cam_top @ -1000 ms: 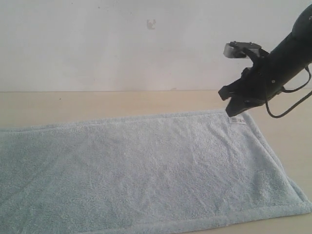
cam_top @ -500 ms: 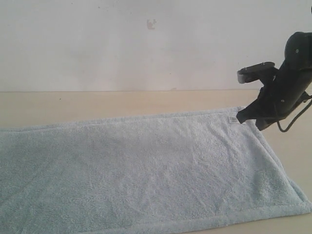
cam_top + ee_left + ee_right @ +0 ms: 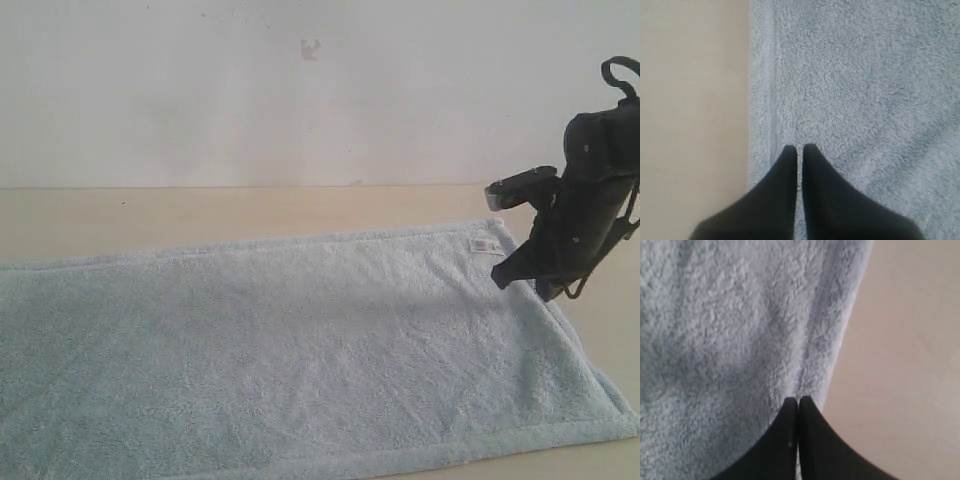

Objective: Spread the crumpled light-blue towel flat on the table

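Observation:
The light-blue towel (image 3: 300, 340) lies spread out flat on the beige table (image 3: 200, 215), its white label (image 3: 487, 245) at the far right corner. My right gripper (image 3: 505, 277) hovers over the towel's right edge just in front of the label. In the right wrist view it (image 3: 798, 399) is shut and empty, above the towel's hemmed edge (image 3: 830, 340). My left gripper (image 3: 800, 146) does not show in the exterior view. Its fingers stand almost together with nothing between them, over the towel's hem (image 3: 765, 100) beside bare table (image 3: 690, 100).
A white wall (image 3: 250, 90) rises behind the table. Bare table shows behind the towel and to the right of it (image 3: 600, 300). The towel's left end runs out of the exterior view.
My right gripper has drawn away from the label corner, moving right and toward the front while the arm swung more upright. The towel has stayed flat.

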Tool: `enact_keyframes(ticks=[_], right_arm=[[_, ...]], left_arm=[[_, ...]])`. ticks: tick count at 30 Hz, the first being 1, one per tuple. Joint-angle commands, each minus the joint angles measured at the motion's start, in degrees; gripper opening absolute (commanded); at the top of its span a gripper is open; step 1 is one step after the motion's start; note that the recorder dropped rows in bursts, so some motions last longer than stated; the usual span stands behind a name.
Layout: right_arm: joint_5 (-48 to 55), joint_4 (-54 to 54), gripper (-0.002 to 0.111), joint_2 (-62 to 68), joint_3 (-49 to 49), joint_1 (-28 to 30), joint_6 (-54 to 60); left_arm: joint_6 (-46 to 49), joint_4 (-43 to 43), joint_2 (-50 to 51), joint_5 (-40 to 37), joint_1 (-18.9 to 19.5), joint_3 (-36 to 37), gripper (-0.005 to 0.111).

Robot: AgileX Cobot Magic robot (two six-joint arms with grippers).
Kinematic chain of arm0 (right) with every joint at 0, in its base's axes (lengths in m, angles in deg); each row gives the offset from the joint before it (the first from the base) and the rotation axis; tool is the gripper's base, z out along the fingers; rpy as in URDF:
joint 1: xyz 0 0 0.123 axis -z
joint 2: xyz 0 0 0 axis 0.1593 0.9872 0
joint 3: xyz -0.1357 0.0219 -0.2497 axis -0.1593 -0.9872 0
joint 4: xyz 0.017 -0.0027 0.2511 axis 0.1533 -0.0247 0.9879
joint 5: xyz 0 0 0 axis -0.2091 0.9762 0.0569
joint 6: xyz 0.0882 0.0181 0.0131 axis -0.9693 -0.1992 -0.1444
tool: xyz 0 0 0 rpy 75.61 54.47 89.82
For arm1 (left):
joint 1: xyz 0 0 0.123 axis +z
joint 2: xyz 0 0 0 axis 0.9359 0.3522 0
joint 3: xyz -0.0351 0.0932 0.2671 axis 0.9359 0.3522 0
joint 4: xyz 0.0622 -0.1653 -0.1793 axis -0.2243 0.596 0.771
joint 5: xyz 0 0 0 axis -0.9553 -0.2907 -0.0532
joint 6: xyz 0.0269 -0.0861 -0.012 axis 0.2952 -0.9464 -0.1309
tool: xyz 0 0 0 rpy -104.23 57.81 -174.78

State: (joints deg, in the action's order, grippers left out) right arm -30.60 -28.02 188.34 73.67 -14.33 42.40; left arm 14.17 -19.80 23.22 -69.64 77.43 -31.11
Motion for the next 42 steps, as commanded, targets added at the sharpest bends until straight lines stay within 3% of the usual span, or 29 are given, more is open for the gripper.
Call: enact_keyframes(ticks=[1,11,26,36,42], right_arm=[[0.1,-0.2,0.0,-4.8,-4.0,0.2,0.0],[-10.2,2.8,0.0,-14.0,-21.8,-0.1,-1.1],[-15.8,-2.2,0.0,-10.8,-21.4,-0.1,-4.5],[-12.5,-7.5,0.0,-6.7,-18.8,0.2,-8.3],[-10.5,-12.1,0.0,-6.7,-19.0,4.7,-12.9]], left_arm=[[-0.5,0.6,-0.4,0.9,0.0,0.1,0.004],[0.7,3.9,-0.4,2.0,0.0,0.1,0.004],[4.3,7.3,-0.4,3.1,-0.1,0.1,0.004],[4.3,7.3,-0.4,3.4,-0.1,0.1,0.004],[4.3,7.3,-0.4,3.7,-0.1,0.1,0.004]])
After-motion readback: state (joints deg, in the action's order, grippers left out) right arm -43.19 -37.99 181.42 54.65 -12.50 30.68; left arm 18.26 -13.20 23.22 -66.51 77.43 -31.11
